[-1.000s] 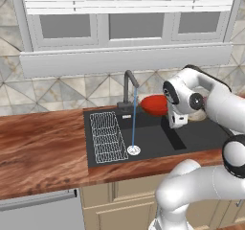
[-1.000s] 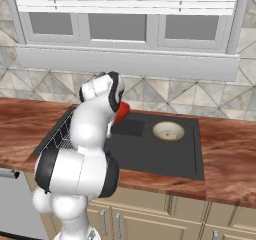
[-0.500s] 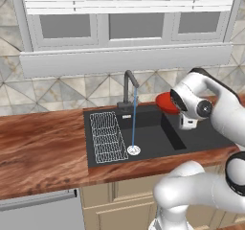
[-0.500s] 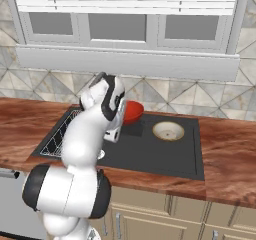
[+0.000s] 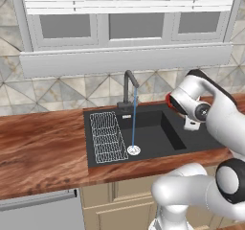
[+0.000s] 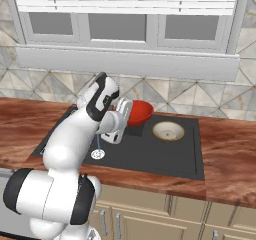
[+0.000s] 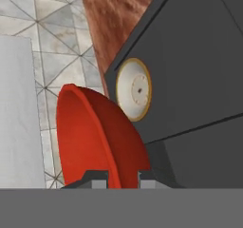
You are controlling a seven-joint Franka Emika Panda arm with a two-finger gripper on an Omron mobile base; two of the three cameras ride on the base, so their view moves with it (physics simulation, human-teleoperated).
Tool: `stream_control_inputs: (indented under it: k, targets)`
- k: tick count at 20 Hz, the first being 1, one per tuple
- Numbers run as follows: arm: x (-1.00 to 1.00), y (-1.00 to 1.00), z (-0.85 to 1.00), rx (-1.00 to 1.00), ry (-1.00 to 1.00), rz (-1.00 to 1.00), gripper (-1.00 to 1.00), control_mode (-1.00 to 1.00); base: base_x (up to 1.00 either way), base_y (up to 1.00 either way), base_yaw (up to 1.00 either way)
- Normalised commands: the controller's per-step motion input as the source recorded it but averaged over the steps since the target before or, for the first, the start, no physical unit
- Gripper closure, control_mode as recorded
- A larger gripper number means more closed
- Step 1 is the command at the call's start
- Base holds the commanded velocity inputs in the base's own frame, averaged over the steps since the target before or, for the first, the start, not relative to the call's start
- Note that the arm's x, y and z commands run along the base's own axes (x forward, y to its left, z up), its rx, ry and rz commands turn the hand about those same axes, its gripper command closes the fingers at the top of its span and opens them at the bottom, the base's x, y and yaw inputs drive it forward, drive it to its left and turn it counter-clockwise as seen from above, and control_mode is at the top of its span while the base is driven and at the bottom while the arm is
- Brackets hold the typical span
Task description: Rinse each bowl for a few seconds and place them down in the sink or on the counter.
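Gripping the red bowl [image 7: 95, 137] by its rim, gripper [image 7: 123, 177] nearly closed on it, bowl held above the black sink [image 6: 150, 154], cream bowl [image 6: 168, 131] resting in the sink's right part, faucet [image 5: 128, 87] running, no legible writing.

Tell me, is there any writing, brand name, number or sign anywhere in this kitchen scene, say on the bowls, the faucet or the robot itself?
None: no readable text shows in any view.
red bowl: plain glossy red, no label.
cream bowl: only a tan rim and small dark marks inside.
faucet: plain dark, no brand mark.
sink: plain black, no marking.
Robot arm: plain white and dark, no logo to be seen.
gripper: no marking visible.
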Motion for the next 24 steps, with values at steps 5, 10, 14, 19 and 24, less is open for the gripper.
stream_control_inputs:
  k: [5,10,14,19,24]
  targets:
    - [-0.04,-0.12,0.40,0.00,0.11,-0.04,1.00,-1.00,0.00,0.00,0.00]
    - [-0.11,-0.25,0.34,0.04,0.07,-0.12,1.00,-1.00,0.00,0.00,0.00]
    - [-0.13,-0.30,0.29,0.07,0.02,-0.23,1.00,-1.00,0.00,0.00,0.00]
    - [-0.06,-0.30,0.27,0.06,0.12,-0.18,1.00,-1.00,0.00,0.00,0.00]
    - [-0.01,-0.35,0.23,0.06,0.23,-0.16,1.00,-1.00,0.00,0.00,0.00]
